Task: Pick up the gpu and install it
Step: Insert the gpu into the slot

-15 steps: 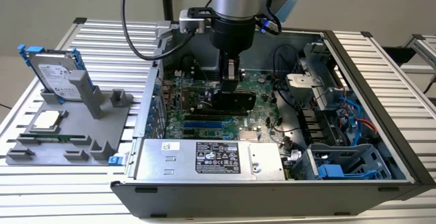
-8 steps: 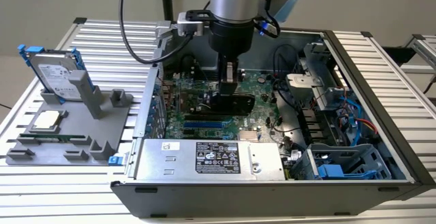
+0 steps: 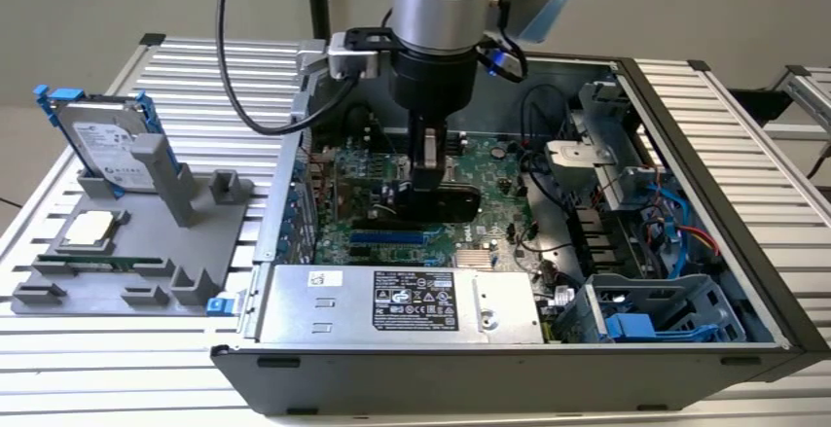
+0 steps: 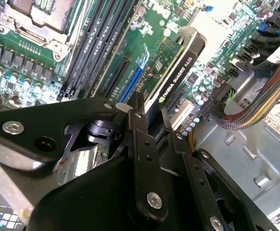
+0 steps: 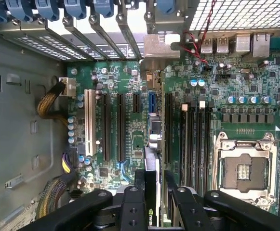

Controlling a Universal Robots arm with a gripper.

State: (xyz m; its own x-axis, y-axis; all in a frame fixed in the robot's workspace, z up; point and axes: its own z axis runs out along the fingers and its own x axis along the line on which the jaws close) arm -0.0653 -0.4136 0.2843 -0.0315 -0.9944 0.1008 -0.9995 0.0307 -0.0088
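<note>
Holding the gpu clamped edge-up between the gripper fingers, centre frame; keeping it square over the motherboard slot, probably lowering evenly.

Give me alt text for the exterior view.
A robot arm's pincer holds the gpu on edge over the motherboard inside an open computer case. On the exterior view's left, a hard drive stands in a grey holder.

We are seeing the gpu showing a black shroud and green board, over a green motherboard — black fingers, blue drive rails, ribbed silver tabletop.
</note>
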